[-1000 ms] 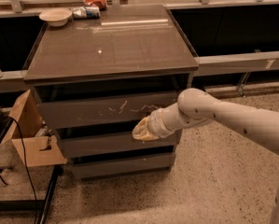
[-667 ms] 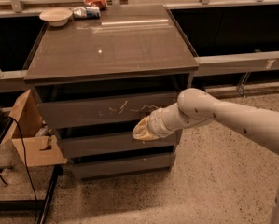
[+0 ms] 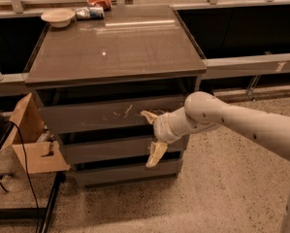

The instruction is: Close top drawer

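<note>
The top drawer (image 3: 86,116) sits right under the bench (image 3: 115,52) top. The gripper (image 3: 153,135) is spread open against the drawer's right end, probably to push it in.

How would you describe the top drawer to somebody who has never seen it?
Find the grey cabinet with a bowl on top. Of its three stacked fronts, the top drawer is the highest, with the robot's open hand at its right end. Only it bears pale scratches.

I see the top drawer (image 3: 86,118): wide grey front, pale scratches mid-panel, dark gap above. My hand (image 3: 152,135) sits at its 3 o'clock end, fingers spread.
</note>
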`<action>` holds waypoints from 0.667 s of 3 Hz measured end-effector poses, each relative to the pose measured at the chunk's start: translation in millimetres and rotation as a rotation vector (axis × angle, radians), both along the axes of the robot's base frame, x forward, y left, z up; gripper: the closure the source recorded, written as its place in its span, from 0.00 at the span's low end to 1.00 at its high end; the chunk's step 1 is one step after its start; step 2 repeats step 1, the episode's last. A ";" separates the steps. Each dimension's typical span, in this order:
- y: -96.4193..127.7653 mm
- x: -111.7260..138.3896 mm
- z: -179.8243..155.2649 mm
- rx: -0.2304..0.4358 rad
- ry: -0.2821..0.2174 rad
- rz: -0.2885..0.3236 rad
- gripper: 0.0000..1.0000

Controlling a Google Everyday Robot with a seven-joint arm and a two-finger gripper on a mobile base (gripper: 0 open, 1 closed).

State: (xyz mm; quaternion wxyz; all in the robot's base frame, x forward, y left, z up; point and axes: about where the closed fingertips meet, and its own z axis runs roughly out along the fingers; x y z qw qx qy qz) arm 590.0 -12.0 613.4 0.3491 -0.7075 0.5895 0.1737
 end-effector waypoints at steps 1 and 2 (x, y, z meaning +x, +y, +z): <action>0.0 0.0 0.0 0.000 0.000 0.000 0.00; 0.0 0.0 0.0 0.000 0.000 0.000 0.00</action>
